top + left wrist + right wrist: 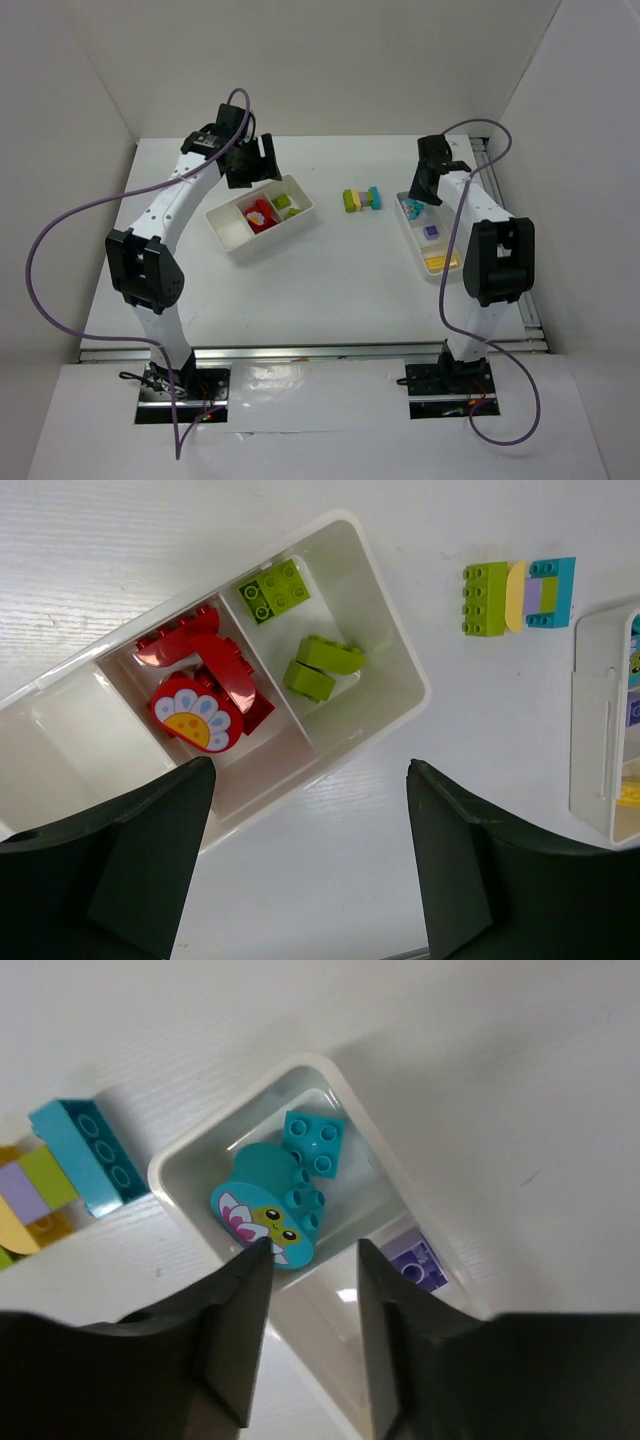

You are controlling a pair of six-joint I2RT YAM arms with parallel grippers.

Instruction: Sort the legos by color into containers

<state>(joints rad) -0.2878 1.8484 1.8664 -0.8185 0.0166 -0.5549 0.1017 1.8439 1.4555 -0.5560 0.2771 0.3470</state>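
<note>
The wide three-compartment tray (300,200) holds red bricks (215,665) with a flower brick (195,712) in its middle compartment and lime green bricks (325,665) in the end one. My left gripper (310,768) is open and empty above the table beside this tray (385,620). The narrow tray (418,250) holds cyan bricks (315,1140), a cyan butterfly brick (265,1210), a purple brick (415,1260) and a yellow one (436,262). My right gripper (313,1247) is open and empty over its cyan end. A multicoloured stack (362,199) lies on the table between the trays.
The stack also shows in the left wrist view (520,595), with green, yellow, purple and cyan parts, and at the left edge of the right wrist view (60,1175). The wide tray's left compartment (50,740) has no bricks. White walls enclose the table.
</note>
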